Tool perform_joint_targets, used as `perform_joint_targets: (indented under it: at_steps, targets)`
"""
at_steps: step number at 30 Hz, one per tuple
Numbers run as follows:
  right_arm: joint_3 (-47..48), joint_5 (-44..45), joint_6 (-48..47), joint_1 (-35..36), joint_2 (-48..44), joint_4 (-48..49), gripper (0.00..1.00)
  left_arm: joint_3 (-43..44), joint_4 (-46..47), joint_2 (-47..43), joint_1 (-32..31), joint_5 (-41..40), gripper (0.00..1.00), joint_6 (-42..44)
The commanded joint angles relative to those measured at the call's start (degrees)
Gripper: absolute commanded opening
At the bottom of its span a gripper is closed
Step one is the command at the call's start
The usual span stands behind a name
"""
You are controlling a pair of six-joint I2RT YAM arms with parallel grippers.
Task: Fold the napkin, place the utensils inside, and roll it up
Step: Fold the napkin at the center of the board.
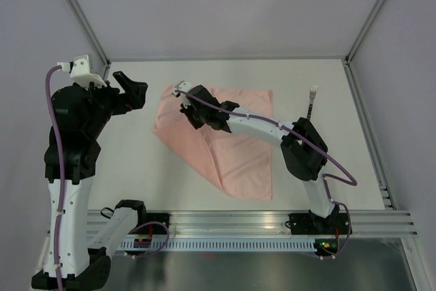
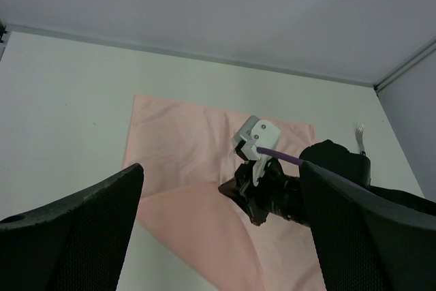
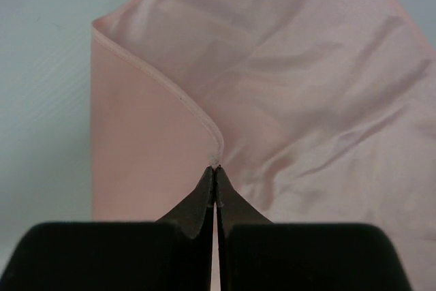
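The pale pink napkin (image 1: 238, 148) lies on the white table with its lower-left part folded over towards the top, the fold running diagonally. My right gripper (image 1: 184, 105) reaches across it to its upper left and is shut on the napkin's hem (image 3: 215, 158), which rises in a small peak above the cloth (image 3: 306, 86). One utensil, a fork (image 1: 312, 100), lies off the cloth to the right, prongs away from me. My left gripper (image 1: 136, 90) hangs open left of the napkin, holding nothing; its view looks down on the napkin (image 2: 184, 141), the right gripper (image 2: 242, 195) and the fork (image 2: 360, 134).
The table (image 1: 136, 168) is closed in by grey walls on three sides. An aluminium rail (image 1: 238, 224) with both arm bases runs along the near edge. The right arm's forearm (image 1: 259, 124) lies across the napkin's upper half.
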Motion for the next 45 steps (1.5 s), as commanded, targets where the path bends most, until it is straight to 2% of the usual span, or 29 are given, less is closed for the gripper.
perform_joint_targets:
  at_steps: [1, 23, 45]
  targets:
    - [-1.25, 1.24, -2.56, -2.47, -4.06, -0.8, 0.01, -0.86, 2.62, 0.54, 0.06, 2.24, 1.0, 0.68]
    - [-5.91, 0.54, -5.82, -17.24, -6.7, -0.89, 0.0, -10.09, 6.66, -0.78, 0.06, 2.94, 1.0, 0.51]
    - [-5.21, -0.51, -5.74, -28.05, -4.85, 0.25, 0.0, -12.11, 7.89, -0.52, 0.06, 3.03, 1.0, 0.33]
